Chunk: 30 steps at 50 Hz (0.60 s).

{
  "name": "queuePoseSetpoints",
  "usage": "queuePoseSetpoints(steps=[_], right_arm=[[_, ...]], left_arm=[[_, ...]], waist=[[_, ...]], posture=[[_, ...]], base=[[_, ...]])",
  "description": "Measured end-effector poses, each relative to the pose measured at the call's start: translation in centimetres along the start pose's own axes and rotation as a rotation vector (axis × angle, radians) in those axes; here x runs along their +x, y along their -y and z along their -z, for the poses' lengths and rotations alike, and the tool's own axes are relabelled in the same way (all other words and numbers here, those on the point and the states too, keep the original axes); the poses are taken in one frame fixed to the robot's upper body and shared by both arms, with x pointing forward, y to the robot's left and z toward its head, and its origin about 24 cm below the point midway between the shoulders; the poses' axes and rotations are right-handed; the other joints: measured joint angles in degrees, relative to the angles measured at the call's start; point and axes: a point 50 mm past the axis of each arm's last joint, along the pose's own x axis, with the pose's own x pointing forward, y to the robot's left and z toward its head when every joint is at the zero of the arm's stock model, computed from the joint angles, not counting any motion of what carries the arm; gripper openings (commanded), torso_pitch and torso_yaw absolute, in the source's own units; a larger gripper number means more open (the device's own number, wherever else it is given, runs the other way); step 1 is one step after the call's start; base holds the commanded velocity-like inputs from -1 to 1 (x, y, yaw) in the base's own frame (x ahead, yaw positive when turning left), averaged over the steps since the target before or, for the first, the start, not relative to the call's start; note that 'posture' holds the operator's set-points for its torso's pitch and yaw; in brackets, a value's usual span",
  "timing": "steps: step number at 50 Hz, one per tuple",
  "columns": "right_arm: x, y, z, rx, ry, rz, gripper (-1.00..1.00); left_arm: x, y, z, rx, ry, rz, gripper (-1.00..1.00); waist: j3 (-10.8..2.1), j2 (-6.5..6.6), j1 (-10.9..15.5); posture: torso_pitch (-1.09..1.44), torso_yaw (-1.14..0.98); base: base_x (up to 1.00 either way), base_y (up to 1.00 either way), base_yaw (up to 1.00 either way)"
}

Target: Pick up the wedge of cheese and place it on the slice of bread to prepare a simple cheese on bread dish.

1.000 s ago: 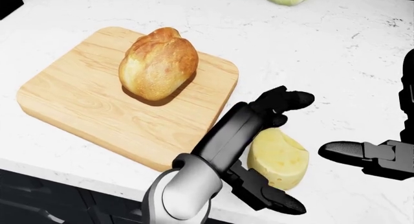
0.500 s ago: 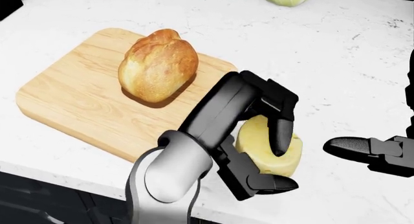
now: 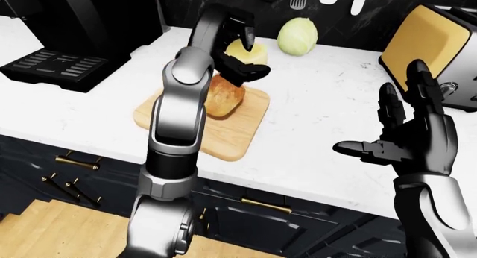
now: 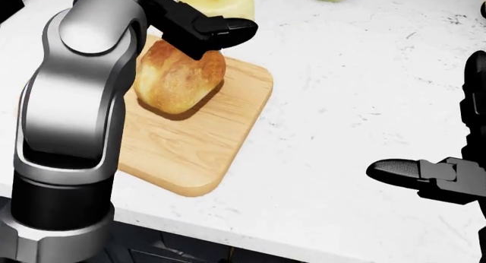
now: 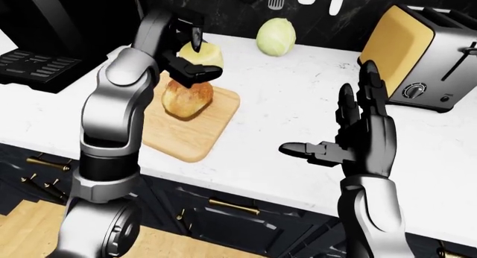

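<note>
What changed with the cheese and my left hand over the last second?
The left hand closed its fingers round the cheese wedge, lifted it off the counter and carried it up and leftward in the head view, so it now hangs above the bread. The bread and cutting board stayed put; the right hand stayed open, off to the right.

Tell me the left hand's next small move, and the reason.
Probably lower straight down: the left hand grips the cheese in the air just above the bread on the cutting board, not yet touching it. Release once it rests there.
</note>
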Motion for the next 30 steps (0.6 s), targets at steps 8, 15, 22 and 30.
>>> queuePoseSetpoints(steps=[8,15,22,30], right_arm=[[0.3,-0.4,-0.2,-0.004,0.004,-0.007,1.0],[0.7,-0.6,-0.3,-0.007,0.005,-0.011,1.0],[1.0,-0.9,-0.2,-0.007,-0.002,-0.015,1.0],[1.0,-0.9,0.0,-0.004,-0.004,-0.011,1.0]], left_arm=[[0.6,-2.6,0.4,0.021,0.009,-0.097,-1.0],[0.7,-2.7,2.0,0.046,-0.021,-0.085,-1.0],[0.7,-2.8,2.7,0.056,-0.057,-0.064,-1.0],[0.7,-3.2,3.4,0.066,-0.068,-0.079,-1.0]], waist=[[-0.29,0.44,-0.1],[-0.58,0.77,-0.2],[-0.32,0.85,-0.3],[-0.58,0.95,-0.3]], posture=[[0.0,0.0],[0.0,0.0],[0.0,0.0],[0.0,0.0]], base=[[0.0,0.0,0.0],[0.0,0.0,0.0],[0.0,0.0,0.0],[0.0,0.0,0.0]])
